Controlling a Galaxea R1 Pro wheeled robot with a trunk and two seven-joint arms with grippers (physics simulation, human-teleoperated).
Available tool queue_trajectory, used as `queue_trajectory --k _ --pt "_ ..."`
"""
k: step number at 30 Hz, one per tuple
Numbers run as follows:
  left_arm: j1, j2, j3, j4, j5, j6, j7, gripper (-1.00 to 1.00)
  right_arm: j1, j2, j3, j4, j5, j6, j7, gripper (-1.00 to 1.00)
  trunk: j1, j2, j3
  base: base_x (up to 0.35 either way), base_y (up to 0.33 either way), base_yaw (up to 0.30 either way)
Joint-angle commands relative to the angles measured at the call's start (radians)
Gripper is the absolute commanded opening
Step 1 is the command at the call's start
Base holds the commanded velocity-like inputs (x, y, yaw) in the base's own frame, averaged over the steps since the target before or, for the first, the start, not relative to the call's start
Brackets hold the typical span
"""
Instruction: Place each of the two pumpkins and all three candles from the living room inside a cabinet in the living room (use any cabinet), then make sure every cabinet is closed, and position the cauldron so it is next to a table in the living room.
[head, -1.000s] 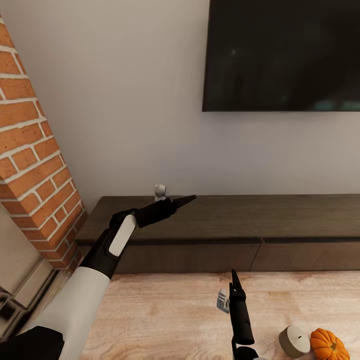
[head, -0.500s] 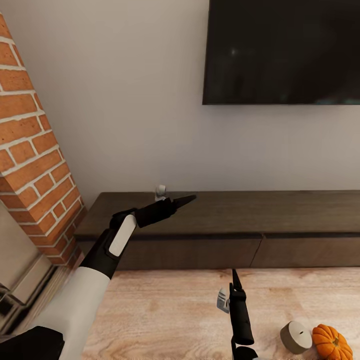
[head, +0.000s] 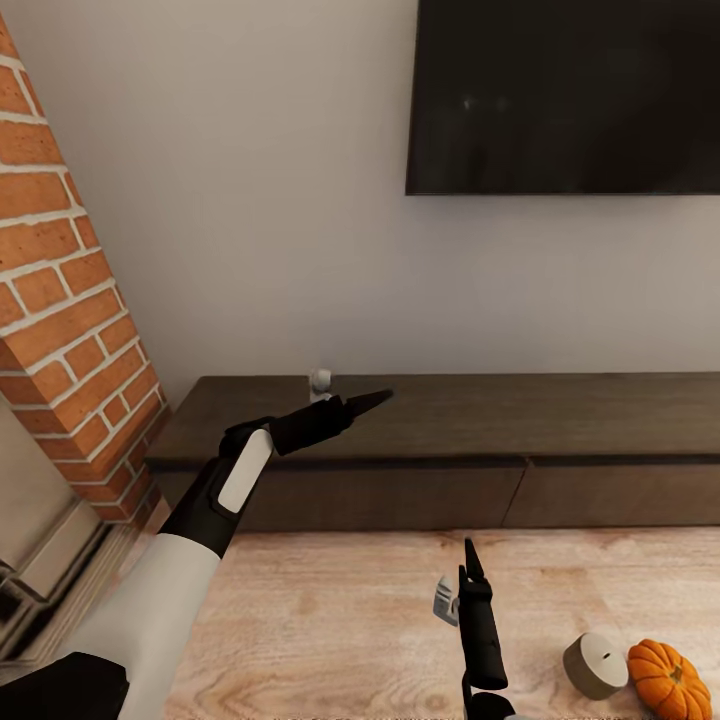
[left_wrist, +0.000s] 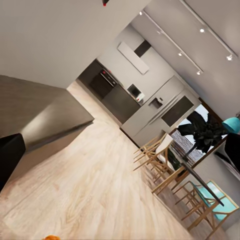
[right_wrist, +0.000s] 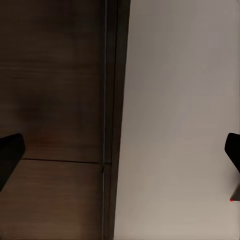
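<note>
The long dark-brown cabinet (head: 450, 440) runs along the white wall with its flat fronts shut. On the wooden floor at the lower right, a grey candle (head: 595, 665) lies beside an orange pumpkin (head: 668, 682). My left gripper (head: 383, 398) hovers over the cabinet's top near its left end, with nothing held. My right gripper (head: 466, 550) points up above the floor in front of the cabinet. The right wrist view has the cabinet's wood (right_wrist: 55, 100) between widely parted fingertips (right_wrist: 10, 155). The left wrist view looks out across the wooden floor.
A red brick fireplace column (head: 60, 300) stands at the left, close to the cabinet's end. A black TV (head: 565, 95) hangs on the wall above. A small white part of my left gripper shows in front of the cabinet top. The left wrist view reaches a far kitchen and dining chairs (left_wrist: 165, 165).
The whole picture has shifted: the TV and cabinet sit higher and more floor shows, so the camera has moved. Both arms hold the same pose.
</note>
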Motion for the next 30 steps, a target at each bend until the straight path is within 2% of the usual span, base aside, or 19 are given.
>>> queue_trajectory --k 1,8,30 --pt "0.0 -0.001 0.0 0.0 0.0 0.0 0.0 1.0 0.0 0.001 0.0 0.0 0.0 0.0 0.0 1.0 0.004 -0.007 -0.003 0.0 0.0 0.0" --pt "0.0 -0.002 0.0 0.0 0.0 0.0 0.0 1.0 0.001 0.0 0.0 0.0 0.0 0.0 0.0 1.0 0.031 -0.056 -0.025 0.0 0.0 0.0" --pt "0.0 -0.002 0.0 0.0 0.0 0.0 0.0 1.0 0.0 0.001 0.0 0.0 0.0 0.0 0.0 1.0 0.041 -0.061 -0.11 0.0 0.0 0.0"
